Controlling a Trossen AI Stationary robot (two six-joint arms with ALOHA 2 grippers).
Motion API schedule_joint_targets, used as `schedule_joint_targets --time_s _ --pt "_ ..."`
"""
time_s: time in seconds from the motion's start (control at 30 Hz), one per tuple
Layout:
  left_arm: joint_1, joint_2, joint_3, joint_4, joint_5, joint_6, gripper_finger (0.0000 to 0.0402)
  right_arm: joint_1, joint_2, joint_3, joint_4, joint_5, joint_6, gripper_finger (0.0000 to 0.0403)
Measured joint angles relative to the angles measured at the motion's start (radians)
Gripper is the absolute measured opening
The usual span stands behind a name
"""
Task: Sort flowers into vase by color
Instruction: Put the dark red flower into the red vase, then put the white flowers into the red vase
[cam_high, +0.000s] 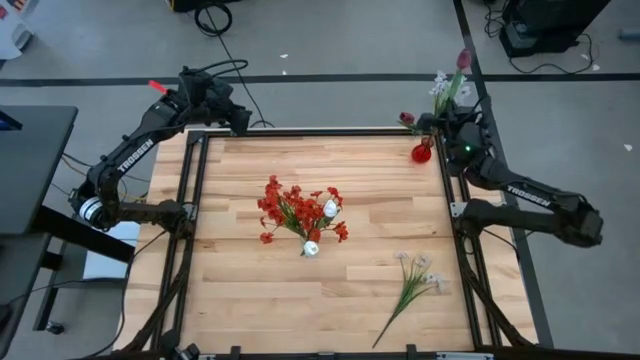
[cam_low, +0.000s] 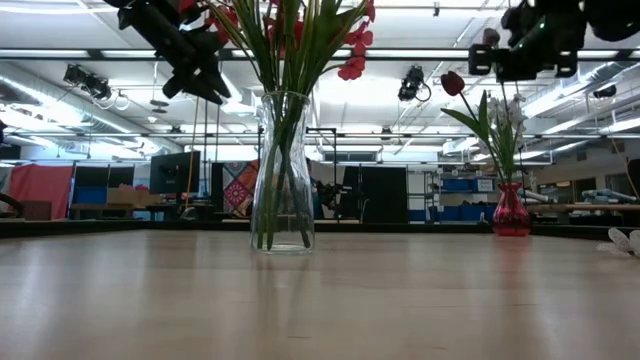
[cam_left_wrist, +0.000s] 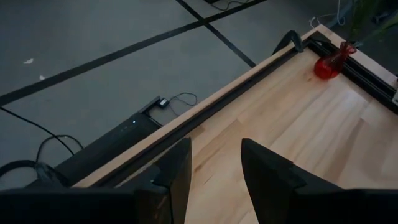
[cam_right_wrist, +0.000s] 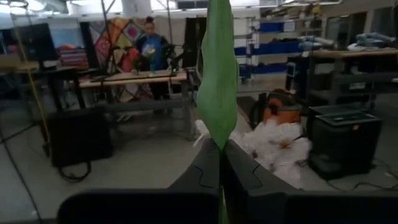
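- My right gripper (cam_right_wrist: 221, 171) pinches a green leaf (cam_right_wrist: 217, 81) of a tulip stem (cam_high: 462, 62), upper right in the high view.
- That thin hold could slip — missing the red vase (cam_high: 421, 153).
- My left gripper (cam_left_wrist: 214, 180) idles open, upper left.
- White spray (cam_high: 415, 278) lies lower right.

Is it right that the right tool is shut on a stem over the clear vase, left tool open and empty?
No: the right tool is shut on a stem over the red vase, per the high view. The left tool is open and empty.
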Motion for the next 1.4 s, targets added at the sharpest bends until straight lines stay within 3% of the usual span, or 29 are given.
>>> schedule_joint_targets --time_s 0.17,0.6,0.77,1.1,1.4 --pt "0.0 0.0 0.0 0.0 -0.019 0.0 0.0144 -0.085 0.074 -0.014 0.012 -0.163 0.032 0.0008" --pt "0.0 0.0 0.0 -0.003 -0.026 -0.012 0.0144 -0.13 0.189 -0.018 -0.018 -0.182 0.087 0.0018" --pt "0.0 0.0 0.0 -0.016 -0.026 -0.016 0.0144 -0.129 0.175 -0.018 -0.16 -0.181 0.144 0.0055" --pt "0.0 0.0 0.0 -0.023 -0.026 -0.015 0.0144 -0.128 0.109 0.016 -0.381 -0.288 0.234 0.0117" --pt "0.001 0.0 0.0 -0.097 -0.026 -0.038 0.0144 -0.138 0.11 0.2 -0.907 -0.497 0.65 0.0131"
